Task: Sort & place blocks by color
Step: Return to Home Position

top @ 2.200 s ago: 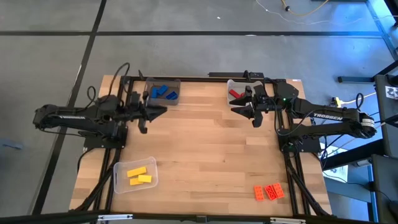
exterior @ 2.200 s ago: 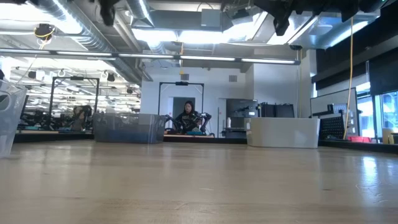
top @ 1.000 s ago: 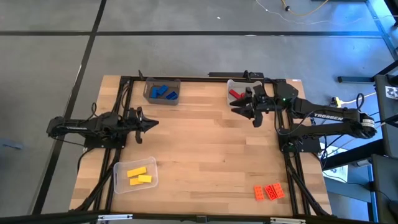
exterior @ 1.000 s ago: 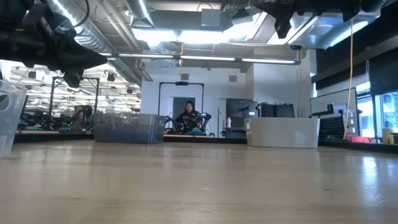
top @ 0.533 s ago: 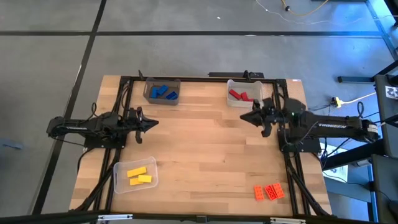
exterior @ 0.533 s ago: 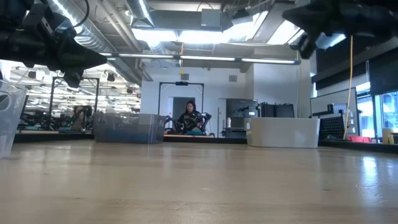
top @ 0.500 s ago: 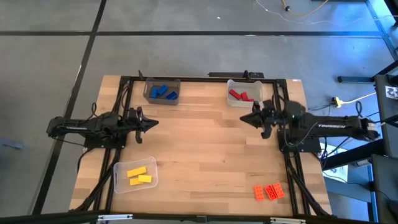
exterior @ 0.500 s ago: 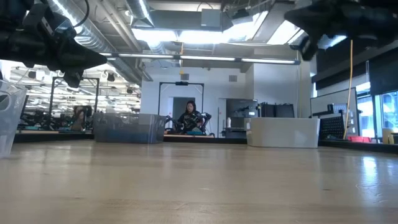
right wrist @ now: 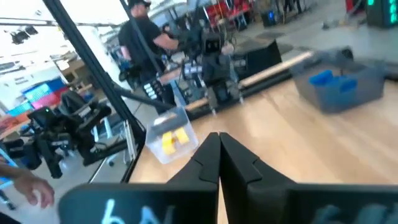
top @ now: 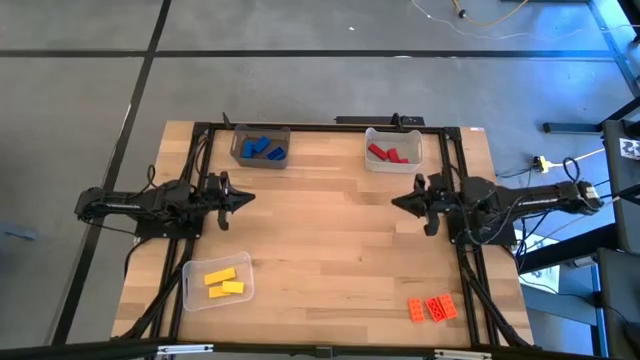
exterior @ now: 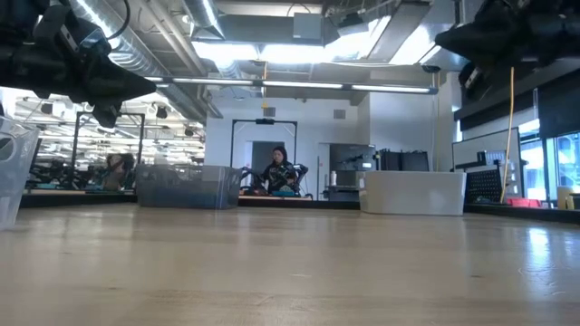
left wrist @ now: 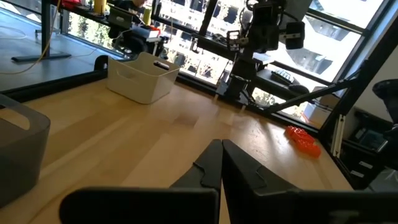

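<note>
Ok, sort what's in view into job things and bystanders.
Job: blue studded plastic blocks in the grey plastic bin; red studded blocks in the white bin; yellow blocks in the clear bin; orange blocks on the bare wooden table.
Lying about: yellow cable off the table's right side; person in the room behind.

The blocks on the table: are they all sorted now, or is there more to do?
It looks nearly finished: the blue blocks, red blocks and yellow blocks each lie in their own bin. The orange blocks sit grouped on the bare table near one corner, with no bin. Nothing is in hand: the left tool and right tool are shut and empty. No loose blocks show elsewhere, so little seems left.
</note>
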